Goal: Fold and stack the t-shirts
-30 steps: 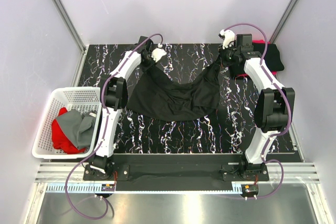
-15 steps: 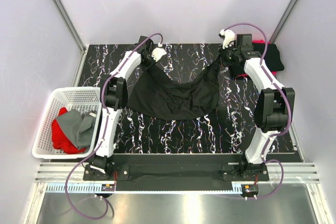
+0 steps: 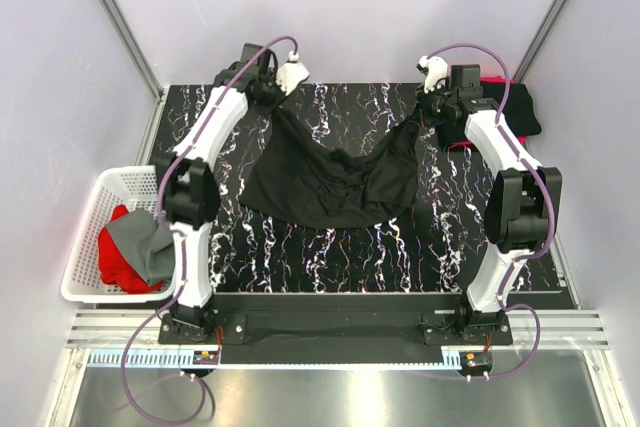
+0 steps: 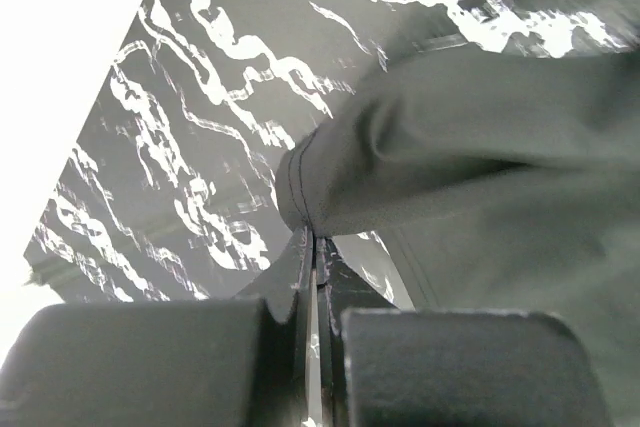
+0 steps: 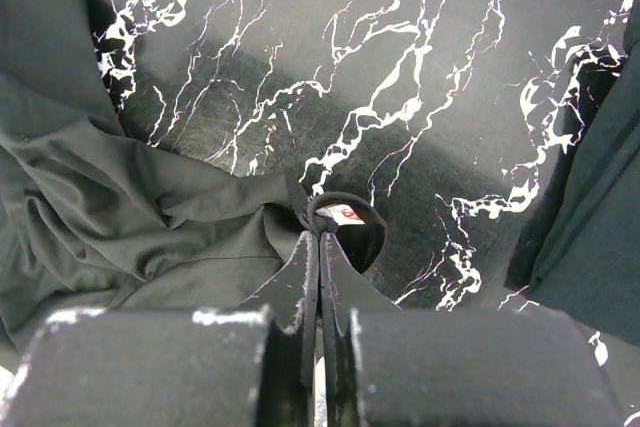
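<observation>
At the left edge a white basket [image 3: 78, 257] holds a red shirt [image 3: 115, 259] and a grey shirt [image 3: 150, 245]. The left hand [image 3: 270, 89] is pressed together on an edge of the black t-shirt [image 3: 330, 182], which sags between both arms onto the table [image 3: 330, 257]. The right hand [image 3: 432, 107] pinches it beside the neck label. Drawing both grips apart evenly should take out the sag before laying it flat. The table is smooth and black with white veins, and pale walls close it in.

Black white-veined table [image 3: 330, 257], pale lilac walls [image 3: 340, 7] behind and beside it, metal posts [image 3: 118, 22] at its far corners, steel sheet [image 3: 330, 392] along its near edge — soft, even light.
</observation>
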You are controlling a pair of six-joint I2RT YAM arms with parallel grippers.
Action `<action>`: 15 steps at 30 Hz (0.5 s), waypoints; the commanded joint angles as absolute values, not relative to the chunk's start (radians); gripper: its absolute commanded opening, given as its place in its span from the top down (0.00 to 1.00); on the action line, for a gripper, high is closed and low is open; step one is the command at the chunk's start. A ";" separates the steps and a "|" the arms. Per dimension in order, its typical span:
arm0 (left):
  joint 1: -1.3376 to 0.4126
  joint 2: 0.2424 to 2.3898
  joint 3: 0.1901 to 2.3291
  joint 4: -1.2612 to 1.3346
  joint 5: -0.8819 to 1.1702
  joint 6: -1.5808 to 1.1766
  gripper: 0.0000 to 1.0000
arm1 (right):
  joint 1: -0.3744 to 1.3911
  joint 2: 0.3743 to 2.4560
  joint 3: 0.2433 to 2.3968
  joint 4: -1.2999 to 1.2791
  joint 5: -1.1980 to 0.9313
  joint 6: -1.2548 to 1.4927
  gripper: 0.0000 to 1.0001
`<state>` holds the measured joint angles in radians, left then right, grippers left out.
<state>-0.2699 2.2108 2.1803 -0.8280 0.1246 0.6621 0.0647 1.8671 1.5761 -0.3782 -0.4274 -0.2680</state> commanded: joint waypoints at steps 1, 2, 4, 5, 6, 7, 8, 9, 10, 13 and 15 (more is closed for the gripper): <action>-0.275 2.056 1.977 -0.824 0.166 0.666 1.00 | 0.067 1.795 1.574 -0.337 -0.413 -0.267 1.00; -0.275 2.030 1.939 -0.824 0.172 0.663 1.00 | 0.067 1.789 1.571 -0.337 -0.413 -0.268 1.00; -0.275 1.955 1.861 -0.828 0.192 0.652 1.00 | 0.066 1.760 1.562 -0.345 -0.410 -0.265 1.00; -0.275 1.928 1.844 -0.831 0.196 0.643 1.00 | 0.064 1.732 1.563 -0.348 -0.407 -0.262 1.00; -0.275 1.872 1.830 -0.834 0.199 0.637 1.00 | 0.064 1.717 1.568 -0.350 -0.402 -0.256 1.00; -0.275 1.841 1.818 -0.834 0.196 0.632 1.00 | 0.057 1.698 1.572 -0.350 -0.388 -0.230 1.00; -0.275 1.782 1.821 -0.825 0.193 0.621 1.00 | 0.051 1.665 1.595 -0.350 -0.379 -0.212 1.00; -0.273 1.754 1.819 -0.812 0.181 0.615 1.00 | 0.045 1.646 1.609 -0.351 -0.368 -0.195 1.00; -0.272 1.723 1.824 -0.790 0.172 0.609 1.00 | 0.037 1.629 1.624 -0.345 -0.341 -0.180 1.00; -0.270 1.638 1.876 -0.746 0.129 0.612 1.00 | 0.026 1.576 1.698 -0.333 -0.315 -0.152 1.00; -0.267 1.594 1.902 -0.704 0.092 0.624 1.00 | 0.015 1.540 1.753 -0.331 -0.307 -0.130 1.00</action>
<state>-0.2707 1.7271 1.8187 -0.8326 0.1429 0.6281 0.0326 1.6466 1.6421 -0.3939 -0.3519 -0.1848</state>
